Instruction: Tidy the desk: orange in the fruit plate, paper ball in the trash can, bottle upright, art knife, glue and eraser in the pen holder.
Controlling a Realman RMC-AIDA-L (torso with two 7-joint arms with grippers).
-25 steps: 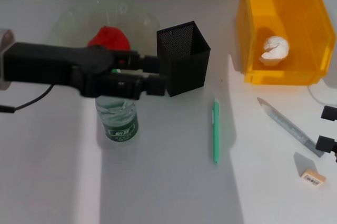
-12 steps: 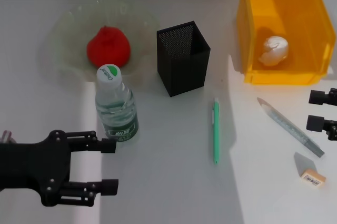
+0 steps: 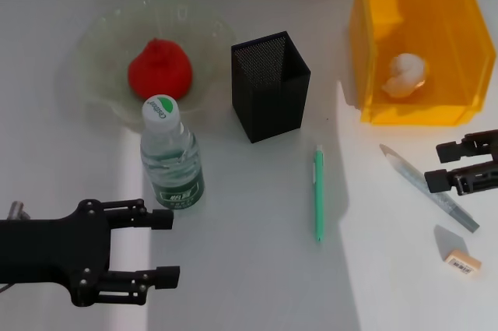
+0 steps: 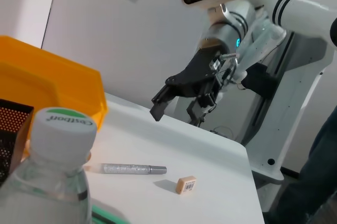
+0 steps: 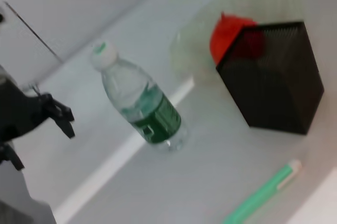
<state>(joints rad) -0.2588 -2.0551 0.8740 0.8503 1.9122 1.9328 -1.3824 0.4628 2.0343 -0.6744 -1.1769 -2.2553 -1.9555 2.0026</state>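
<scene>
Hovering at the right edge of the head view, the right claw [image 3: 457,166] is open and empty, directly over the upper stretch of the silvery art knife [image 3: 430,188]. That knife lies flat on the surface [image 3: 257,269], its long axis running from upper left to lower right. The eraser [image 3: 462,262] sits just below its lower end, the green glue stick [image 3: 318,193] left of it, toward frame centre. The pen holder [image 3: 270,86] stands farther up and left. The left claw [image 3: 156,247], open and empty, sits at lower left beneath the upright bottle [image 3: 171,161], far from the knife.
</scene>
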